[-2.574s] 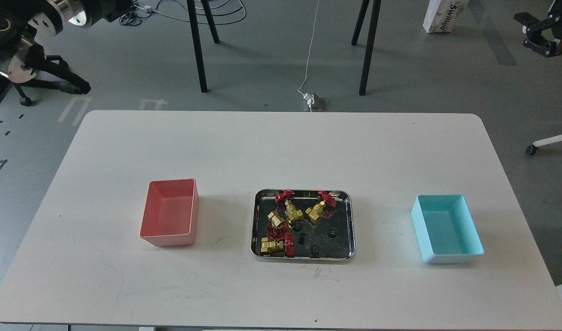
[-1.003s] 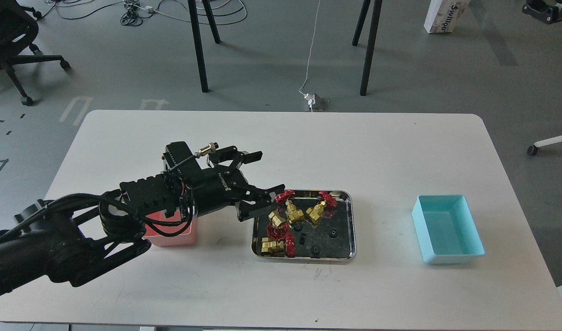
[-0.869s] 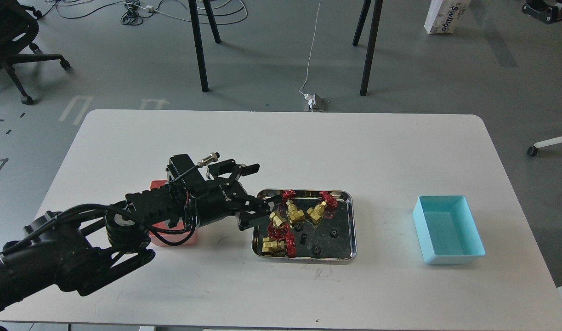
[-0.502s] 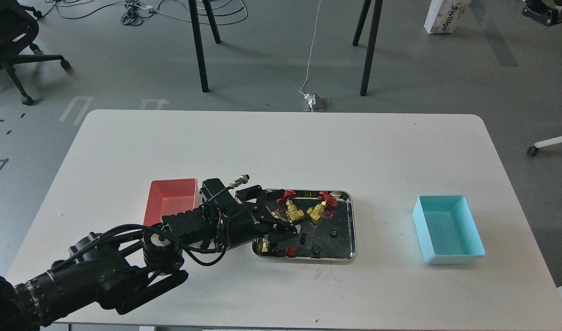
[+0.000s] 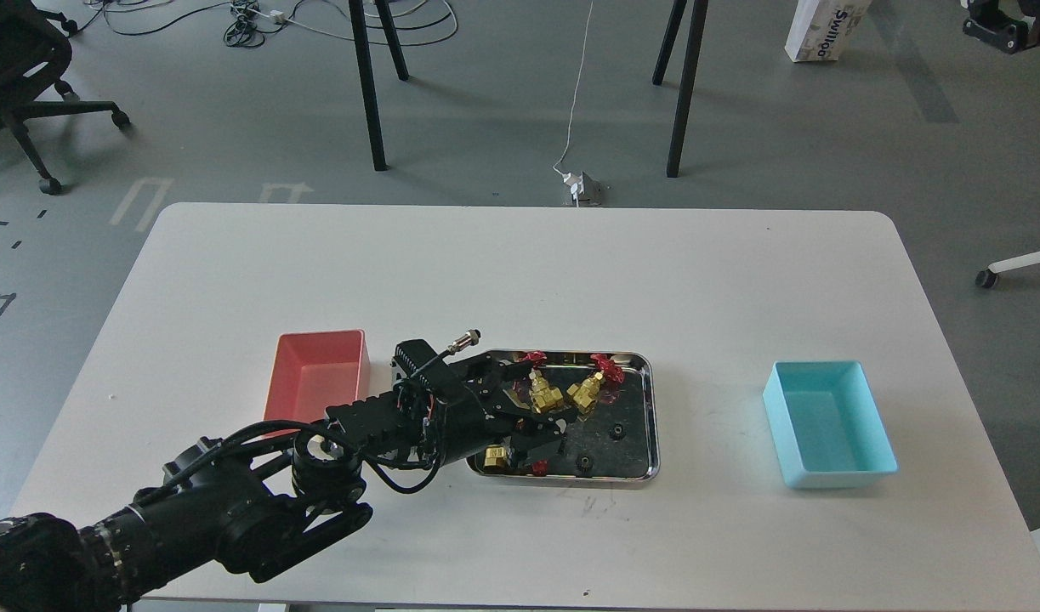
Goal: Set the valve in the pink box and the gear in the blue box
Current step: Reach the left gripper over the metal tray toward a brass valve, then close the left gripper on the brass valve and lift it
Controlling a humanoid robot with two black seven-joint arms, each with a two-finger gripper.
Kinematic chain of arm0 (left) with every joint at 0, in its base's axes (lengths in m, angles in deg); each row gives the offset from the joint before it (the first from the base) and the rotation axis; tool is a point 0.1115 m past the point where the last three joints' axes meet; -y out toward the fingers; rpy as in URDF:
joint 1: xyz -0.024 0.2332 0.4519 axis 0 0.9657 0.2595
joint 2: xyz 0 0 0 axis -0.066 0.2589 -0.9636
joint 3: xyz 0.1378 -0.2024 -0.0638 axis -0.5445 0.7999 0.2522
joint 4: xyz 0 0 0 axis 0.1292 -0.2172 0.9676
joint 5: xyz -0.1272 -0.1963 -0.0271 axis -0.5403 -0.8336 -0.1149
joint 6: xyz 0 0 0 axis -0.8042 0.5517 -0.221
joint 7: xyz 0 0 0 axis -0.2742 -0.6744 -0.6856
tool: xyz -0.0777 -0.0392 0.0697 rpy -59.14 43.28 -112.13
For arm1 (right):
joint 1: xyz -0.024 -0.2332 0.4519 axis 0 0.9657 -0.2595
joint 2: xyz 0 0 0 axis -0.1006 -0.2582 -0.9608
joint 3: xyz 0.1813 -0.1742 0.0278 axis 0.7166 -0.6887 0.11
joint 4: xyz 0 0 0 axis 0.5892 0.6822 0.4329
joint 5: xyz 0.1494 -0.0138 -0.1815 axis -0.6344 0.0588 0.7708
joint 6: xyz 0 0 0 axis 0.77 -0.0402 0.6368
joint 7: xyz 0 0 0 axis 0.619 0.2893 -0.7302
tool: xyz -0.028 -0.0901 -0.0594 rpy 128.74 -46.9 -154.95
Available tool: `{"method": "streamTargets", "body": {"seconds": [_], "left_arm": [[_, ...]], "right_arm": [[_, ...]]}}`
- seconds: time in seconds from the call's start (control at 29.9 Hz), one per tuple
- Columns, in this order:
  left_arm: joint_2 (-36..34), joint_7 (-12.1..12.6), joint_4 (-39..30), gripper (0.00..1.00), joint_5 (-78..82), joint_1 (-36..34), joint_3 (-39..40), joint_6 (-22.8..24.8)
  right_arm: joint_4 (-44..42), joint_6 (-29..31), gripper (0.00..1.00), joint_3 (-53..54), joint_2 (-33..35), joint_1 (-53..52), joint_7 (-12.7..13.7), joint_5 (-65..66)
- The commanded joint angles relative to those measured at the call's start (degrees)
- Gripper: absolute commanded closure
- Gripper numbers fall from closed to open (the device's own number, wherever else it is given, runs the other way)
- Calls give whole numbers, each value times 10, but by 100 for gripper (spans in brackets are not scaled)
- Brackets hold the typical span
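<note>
My left gripper (image 5: 532, 406) is open and low over the left part of the steel tray (image 5: 652, 408). Its fingers (image 5: 543, 427) straddle the spot where one valve lay; that valve is hidden under them. Two brass valves with red handwheels (image 5: 543, 396) (image 5: 586, 393) lie just right of the gripper. Another valve (image 5: 494, 459) shows partly below it. Tiny black gears (image 5: 619, 432) (image 5: 584, 461) lie in the tray's right half. The pink box (image 5: 315, 374) stands left of the tray, its front hidden by my arm. The blue box (image 5: 830, 425) stands far right. My right gripper is out of view.
The white table (image 5: 520, 272) carries the two boxes and the tray in a row. On the floor beyond the far edge are black stand legs (image 5: 366, 85), a cable and plug (image 5: 577, 183), and an office chair (image 5: 26, 76) at the left.
</note>
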Motion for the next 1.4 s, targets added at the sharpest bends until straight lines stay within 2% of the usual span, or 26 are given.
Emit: {"method": "streamTargets", "body": {"seconds": [0.0, 0.27, 0.53, 0.8, 0.9, 1.17, 1.37], "left_arm": [[-6, -3, 10, 7, 0, 0, -1, -1], [-11, -6, 12, 11, 0, 5, -1, 1], [-12, -7, 12, 26, 0, 5, -6, 6], [-13, -7, 13, 65, 0, 2, -21, 35], [-12, -5, 12, 74, 0, 1, -20, 39], [-17, 2, 2, 81, 0, -5, -3, 39], [-37, 10, -53, 81, 0, -11, 109, 50]], "right_arm": [[-1, 0, 1, 0, 0, 0, 0, 0], [-5, 0, 1, 0, -4, -1, 0, 0], [-6, 0, 1, 0, -5, -3, 0, 0], [-15, 0, 1, 0, -9, -3, -1, 0], [-15, 0, 1, -1, -12, -2, -1, 0], [-27, 0, 1, -3, -18, 0, -1, 1], [-27, 0, 1, -3, -20, 4, -1, 21]]}}
